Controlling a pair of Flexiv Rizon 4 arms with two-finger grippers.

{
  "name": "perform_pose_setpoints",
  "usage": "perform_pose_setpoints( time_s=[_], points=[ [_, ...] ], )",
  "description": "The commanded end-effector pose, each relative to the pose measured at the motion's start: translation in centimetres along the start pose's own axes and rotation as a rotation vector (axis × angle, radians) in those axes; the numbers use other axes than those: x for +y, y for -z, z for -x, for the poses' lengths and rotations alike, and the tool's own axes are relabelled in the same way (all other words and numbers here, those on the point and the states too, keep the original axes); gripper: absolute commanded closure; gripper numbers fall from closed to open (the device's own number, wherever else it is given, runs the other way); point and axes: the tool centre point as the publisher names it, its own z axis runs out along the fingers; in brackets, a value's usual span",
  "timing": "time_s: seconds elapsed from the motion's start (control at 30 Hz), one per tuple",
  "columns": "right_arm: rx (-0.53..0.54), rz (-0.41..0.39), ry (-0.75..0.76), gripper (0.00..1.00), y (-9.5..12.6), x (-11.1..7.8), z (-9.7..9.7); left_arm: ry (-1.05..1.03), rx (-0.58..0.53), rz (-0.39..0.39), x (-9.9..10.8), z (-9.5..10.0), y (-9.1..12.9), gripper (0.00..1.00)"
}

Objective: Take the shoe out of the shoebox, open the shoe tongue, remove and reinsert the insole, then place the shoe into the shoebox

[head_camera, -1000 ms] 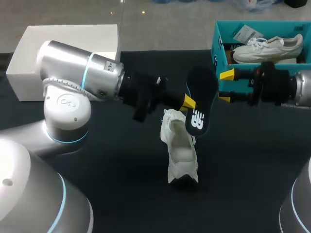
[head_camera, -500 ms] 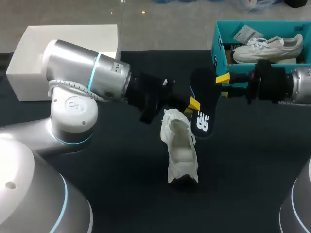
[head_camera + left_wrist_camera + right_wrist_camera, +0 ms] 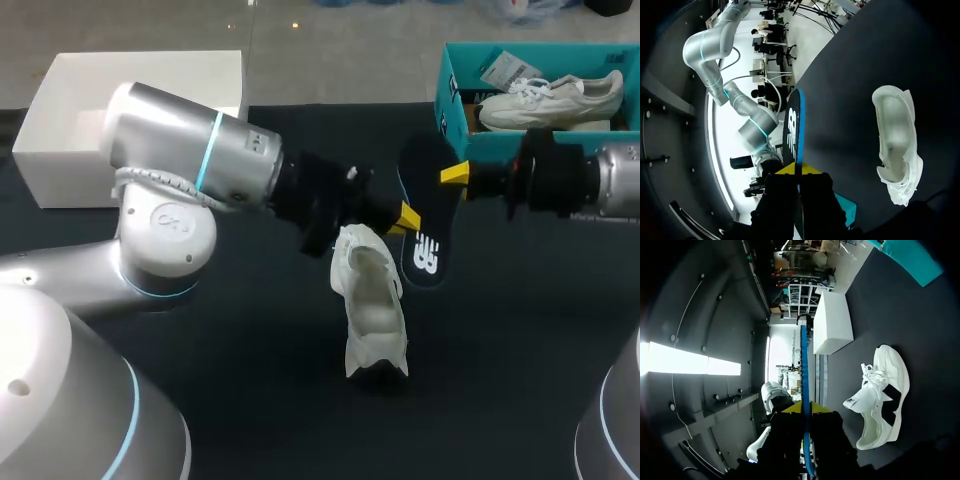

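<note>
1. Holding the insole (image 3: 424, 215) over the desk (image 3: 520, 340), our left pincer (image 3: 404, 217) pinched one long edge and our right pincer (image 3: 455, 175) pinched the opposite edge, each pressed onto it.
2. We judged that this two-sided grip steadied the floppy insole for sliding back in.
3. The shoe (image 3: 372, 300) lay on the desk just beside the insole, its mouth wide open to receive it.
4. The shoebox (image 3: 443, 95) stood at the far right, well apart from the shoe.

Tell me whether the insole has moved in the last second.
Yes. The insole has shifted right and slightly down, clear of the unmoved white shoe and its top.
</note>
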Motion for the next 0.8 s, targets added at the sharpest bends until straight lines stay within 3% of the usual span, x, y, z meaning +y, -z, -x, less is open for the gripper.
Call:
perform_pose_setpoints(
  time_s=[0.03, 0.07, 0.1, 0.43, 0.6, 0.8],
  points=[
    [-0.001, -0.003, -0.004, 1.00, -0.4, 0.0, 0.5, 0.013, 0.015, -0.020, -0.2, 0.2, -0.2, 0.71],
    [-0.001, -0.004, -0.006, 1.00, -0.4, -0.1, 0.7, 0.015, 0.021, -0.025, -0.2, 0.3, -0.1, 0.41],
    [-0.002, -0.005, -0.011, 1.00, -0.4, -0.1, 0.9, 0.032, 0.028, -0.041, -0.1, 0.4, 0.4, 0.00],
    [-0.061, -0.019, -0.015, 1.00, -0.5, -0.9, 2.6, 0.190, 0.335, -0.209, 1.2, 0.4, 6.4, 0.00],
    [-0.071, -0.029, -0.018, 1.00, -0.7, -1.4, 3.1, 0.247, 0.520, -0.294, 2.2, 1.0, 8.0, 0.00],
    [-0.092, -0.046, -0.012, 1.00, -1.0, -1.9, 3.4, 0.260, 0.666, -0.243, 3.1, 1.2, 8.4, 0.00]
  ],
)
